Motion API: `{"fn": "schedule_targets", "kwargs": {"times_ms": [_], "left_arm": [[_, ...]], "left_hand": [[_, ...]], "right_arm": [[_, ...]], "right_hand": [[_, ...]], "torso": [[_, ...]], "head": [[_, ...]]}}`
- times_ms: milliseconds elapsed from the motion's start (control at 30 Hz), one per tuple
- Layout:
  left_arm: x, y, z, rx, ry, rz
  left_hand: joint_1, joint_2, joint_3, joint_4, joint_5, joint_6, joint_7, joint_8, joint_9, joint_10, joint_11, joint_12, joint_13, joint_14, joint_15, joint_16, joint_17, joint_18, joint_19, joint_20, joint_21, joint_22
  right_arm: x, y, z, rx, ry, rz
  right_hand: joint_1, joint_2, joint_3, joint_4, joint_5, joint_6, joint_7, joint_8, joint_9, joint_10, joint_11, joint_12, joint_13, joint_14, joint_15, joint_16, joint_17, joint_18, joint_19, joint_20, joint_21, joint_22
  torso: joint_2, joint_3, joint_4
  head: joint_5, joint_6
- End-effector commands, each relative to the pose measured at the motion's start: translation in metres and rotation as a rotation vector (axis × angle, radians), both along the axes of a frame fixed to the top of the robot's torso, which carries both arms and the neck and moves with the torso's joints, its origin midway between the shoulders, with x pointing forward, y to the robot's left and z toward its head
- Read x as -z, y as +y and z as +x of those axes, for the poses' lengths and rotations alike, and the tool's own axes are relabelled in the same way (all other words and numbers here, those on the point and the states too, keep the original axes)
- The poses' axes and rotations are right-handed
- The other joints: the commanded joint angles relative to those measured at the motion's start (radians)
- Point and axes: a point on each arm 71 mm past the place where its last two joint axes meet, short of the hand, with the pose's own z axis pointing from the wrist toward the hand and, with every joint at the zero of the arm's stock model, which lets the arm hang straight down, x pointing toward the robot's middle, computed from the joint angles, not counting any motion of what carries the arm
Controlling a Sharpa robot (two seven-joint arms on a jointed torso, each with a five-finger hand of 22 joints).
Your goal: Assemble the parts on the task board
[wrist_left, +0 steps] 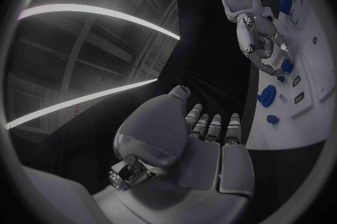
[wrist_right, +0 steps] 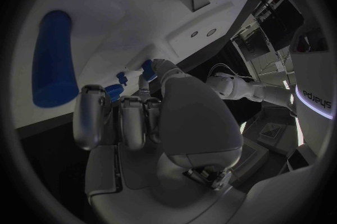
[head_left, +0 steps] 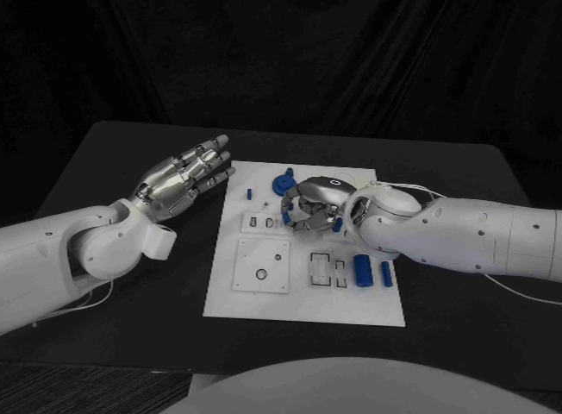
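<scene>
Over on the left, the left robot hand point(head_left: 182, 181) hovers above the black counter point(head_left: 120, 164), just off the left edge of the white board point(head_left: 300, 302). It's flat, silver fingers straight and close together, holding nothing. The left wrist view backs that up: smooth metallic palm point(wrist_left: 204, 162), fingers extended, nothing between them.

Moving onto the board: a flat, matte white rectangular plate with shallow cut-outs. There's a raised square block with a small oval hole point(head_left: 261, 266) low on its left half, and narrow rectangular slots point(head_left: 321, 268) next to it. Near the top edge sits a round blue piece point(head_left: 283, 184), glossy plastic by the look of it, with a small blue bit point(head_left: 249, 193) just to its left.

Centre now: the right robot hand point(head_left: 312, 207) hovers above the board's upper middle, fingers curled inward. A blue piece point(head_left: 337, 224) shows at its fingers, but whether it is truly gripped I cannot tell; the fingers hide the contact. In the right wrist view small blue pieces point(wrist_right: 115, 89) sit right at the fingertips.

Further right, two blue cylinders point(head_left: 362, 267) lie side by side, just in front of the white right arm. One looms large and rounded point(wrist_right: 53, 58) in the right wrist view.

Open black counter lies around the board on every side.
</scene>
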Motion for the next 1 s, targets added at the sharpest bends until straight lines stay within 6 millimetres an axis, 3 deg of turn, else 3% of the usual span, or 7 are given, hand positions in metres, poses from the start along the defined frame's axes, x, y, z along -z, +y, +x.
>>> {"fn": "schedule_targets", "kwargs": {"times_ms": [33, 333, 733, 800, 867, 967, 1000], "left_arm": [[-0.001, -0.001, -0.001, 0.011, -0.004, -0.014], [-0.001, -0.001, -0.001, 0.01, -0.003, -0.013], [-0.001, -0.001, -0.001, 0.008, -0.003, -0.012], [-0.001, -0.001, -0.001, 0.007, -0.003, -0.011], [-0.001, -0.001, -0.001, 0.005, -0.003, -0.01], [-0.001, -0.001, -0.001, 0.002, -0.005, -0.009], [-0.001, -0.001, -0.001, 0.002, -0.005, -0.009]], "left_hand": [[-0.003, 0.004, 0.006, -0.002, 0.004, 0.008, 0.003, 0.005, 0.002, 0.0, 0.007, -0.004, -0.001, -0.002, 0.007, -0.007, -0.001, 0.01, -0.003, 0.008, -0.003, -0.001], [-0.003, 0.004, 0.006, -0.002, 0.004, 0.008, 0.003, 0.005, 0.002, 0.0, 0.007, -0.004, -0.001, -0.002, 0.007, -0.007, -0.001, 0.01, -0.003, 0.008, -0.003, -0.001], [-0.003, 0.004, 0.006, -0.002, 0.004, 0.008, 0.003, 0.005, 0.002, 0.0, 0.007, -0.004, -0.001, -0.002, 0.007, -0.007, -0.001, 0.01, -0.003, 0.008, -0.003, -0.001], [-0.004, 0.004, 0.007, -0.002, 0.004, 0.009, 0.003, 0.005, 0.002, 0.0, 0.007, -0.004, -0.001, -0.002, 0.007, -0.007, -0.001, 0.01, -0.003, 0.008, -0.003, -0.001], [-0.004, 0.004, 0.008, -0.001, 0.004, 0.009, 0.004, 0.006, 0.002, 0.0, 0.007, -0.004, -0.001, -0.002, 0.007, -0.007, -0.001, 0.01, -0.003, 0.008, -0.003, -0.001], [-0.004, 0.004, 0.008, -0.001, 0.004, 0.009, 0.004, 0.006, 0.002, 0.0, 0.007, -0.004, -0.001, -0.002, 0.007, -0.007, -0.001, 0.01, -0.003, 0.008, -0.003, -0.001], [-0.004, 0.004, 0.008, -0.001, 0.004, 0.009, 0.004, 0.006, 0.002, 0.0, 0.007, -0.004, -0.001, -0.002, 0.007, -0.007, -0.001, 0.01, -0.003, 0.008, -0.003, -0.001]], "right_arm": [[0.002, 0.0, -0.001, 0.006, 0.011, -0.016], [0.004, 0.001, -0.001, 0.001, 0.022, -0.025], [0.003, 0.0, -0.001, -0.002, 0.002, -0.039], [0.001, -0.002, -0.001, 0.001, -0.016, -0.026], [-0.002, -0.004, -0.002, 0.001, -0.037, -0.007], [-0.014, -0.007, -0.003, -0.004, -0.087, 0.031], [-0.017, -0.008, -0.003, -0.005, -0.097, 0.038]], "right_hand": [[-0.012, 0.002, 0.001, -0.01, -0.015, -0.016, 0.0, -0.008, -0.003, 0.103, 0.009, 0.002, 0.263, 0.091, 0.009, -0.006, 0.212, 0.02, 0.013, 0.009, -0.007, 0.194], [-0.018, -0.002, 0.005, -0.027, -0.061, -0.059, 0.004, -0.034, -0.028, 0.103, 0.012, 0.002, 0.263, 0.09, 0.011, -0.009, 0.207, 0.021, 0.011, 0.012, -0.015, 0.193], [-0.05, -0.004, -0.035, -0.047, -0.29, -0.178, -0.001, -0.099, -0.128, 0.103, 0.009, 0.002, 0.263, 0.086, 0.01, -0.02, 0.193, 0.025, 0.005, 0.011, -0.036, 0.188], [-0.065, -0.013, -0.055, -0.029, -0.348, -0.188, -0.003, -0.1, -0.148, 0.103, 0.008, 0.002, 0.263, 0.085, 0.009, -0.023, 0.19, 0.026, 0.003, 0.011, -0.042, 0.187], [-0.07, -0.021, -0.063, -0.015, -0.37, -0.191, -0.002, -0.099, -0.156, 0.103, 0.008, 0.002, 0.263, 0.085, 0.009, -0.024, 0.188, 0.026, 0.002, 0.01, -0.045, 0.186], [-0.081, -0.056, -0.083, 0.058, -0.425, -0.19, -0.004, -0.089, -0.179, 0.103, 0.007, 0.002, 0.263, 0.085, 0.009, -0.024, 0.188, 0.026, 0.003, 0.01, -0.046, 0.186], [-0.081, -0.057, -0.083, 0.059, -0.426, -0.19, -0.004, -0.089, -0.179, 0.103, 0.007, 0.002, 0.263, 0.085, 0.008, -0.024, 0.188, 0.026, 0.003, 0.01, -0.046, 0.186]], "torso": [[0.0, -0.0003, -0.0001], [0.0, 0.0002, -0.0004], [0.0, -0.0005, -0.0005], [0.0, -0.0002, -0.0005], [0.0, 0.0, -0.0002], [0.0, 0.0004, -0.0004], [0.0, 0.0004, -0.0003]], "head": [[0.001, 0.0], [0.0, 0.0], [0.001, 0.0], [0.0, 0.0], [-0.002, 0.0], [-0.003, 0.0], [-0.004, 0.0]]}}
